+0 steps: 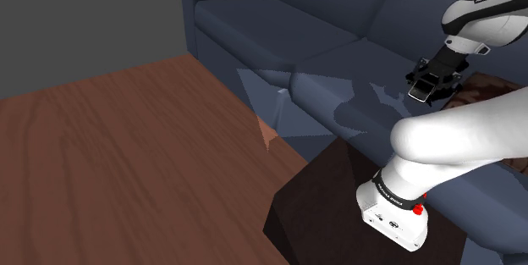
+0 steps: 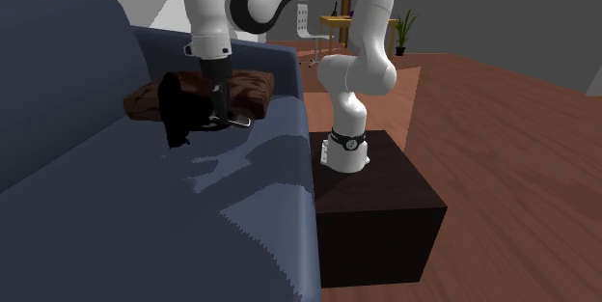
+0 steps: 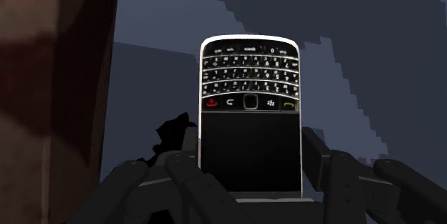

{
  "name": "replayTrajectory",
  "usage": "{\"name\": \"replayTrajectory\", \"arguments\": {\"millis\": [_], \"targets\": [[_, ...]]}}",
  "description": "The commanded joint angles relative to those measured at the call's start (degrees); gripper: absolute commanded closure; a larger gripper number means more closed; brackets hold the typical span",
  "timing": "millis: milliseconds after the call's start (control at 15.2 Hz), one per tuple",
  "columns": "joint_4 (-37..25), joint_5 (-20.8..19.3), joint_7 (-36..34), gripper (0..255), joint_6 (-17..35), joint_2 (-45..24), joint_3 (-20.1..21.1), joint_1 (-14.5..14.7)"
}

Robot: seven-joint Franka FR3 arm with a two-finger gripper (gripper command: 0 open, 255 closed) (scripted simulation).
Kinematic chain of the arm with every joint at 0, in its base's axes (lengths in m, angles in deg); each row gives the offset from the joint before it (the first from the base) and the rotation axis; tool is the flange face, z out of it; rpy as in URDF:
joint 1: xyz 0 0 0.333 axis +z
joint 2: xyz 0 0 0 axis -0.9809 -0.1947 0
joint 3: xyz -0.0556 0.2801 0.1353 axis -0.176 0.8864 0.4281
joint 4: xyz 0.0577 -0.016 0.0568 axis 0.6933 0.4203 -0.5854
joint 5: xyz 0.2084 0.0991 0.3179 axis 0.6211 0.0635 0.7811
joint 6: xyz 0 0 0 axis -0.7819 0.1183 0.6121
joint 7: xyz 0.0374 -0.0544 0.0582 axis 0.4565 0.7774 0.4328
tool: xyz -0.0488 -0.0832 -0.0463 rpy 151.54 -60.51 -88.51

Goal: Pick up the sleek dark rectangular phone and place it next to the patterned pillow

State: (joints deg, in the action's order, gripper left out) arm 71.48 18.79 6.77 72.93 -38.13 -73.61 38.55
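Observation:
A dark phone (image 3: pixel 249 115) with a silver rim and a small keyboard sits between my gripper's (image 3: pixel 251 154) black fingers, which are shut on its lower half. In the shoulder view the gripper (image 1: pixel 429 81) holds the phone (image 1: pixel 419 91) just above the blue sofa seat (image 1: pixel 338 94), beside the brown patterned pillow (image 1: pixel 479 94). From the second exterior view, the phone (image 2: pixel 243 121) hangs low over the seat in front of the pillow (image 2: pixel 253 85), under the gripper (image 2: pixel 227 115). In the wrist view the pillow's (image 3: pixel 50 79) brown edge lies close beside the phone.
The dark blue sofa's backrest (image 1: pixel 279 1) rises behind the seat. My arm's dark box stand (image 2: pixel 386 194) is against the sofa's front. Wooden floor (image 1: pixel 127 153) spreads beyond. A table, a white chair (image 2: pixel 307 22) and a plant are far off.

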Motion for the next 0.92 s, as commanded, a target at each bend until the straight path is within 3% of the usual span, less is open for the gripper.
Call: {"name": "replayTrajectory", "arguments": {"millis": [0,594,858], "targets": [[0.97,-0.06,0.26,255,1.80,-0.79,-0.56,0.02],[4.67,0.76,1.72,255,10.12,-5.62,-3.01,0.93],[4.67,0.77,1.73,255,10.12,-5.63,-2.99,0.91]]}}
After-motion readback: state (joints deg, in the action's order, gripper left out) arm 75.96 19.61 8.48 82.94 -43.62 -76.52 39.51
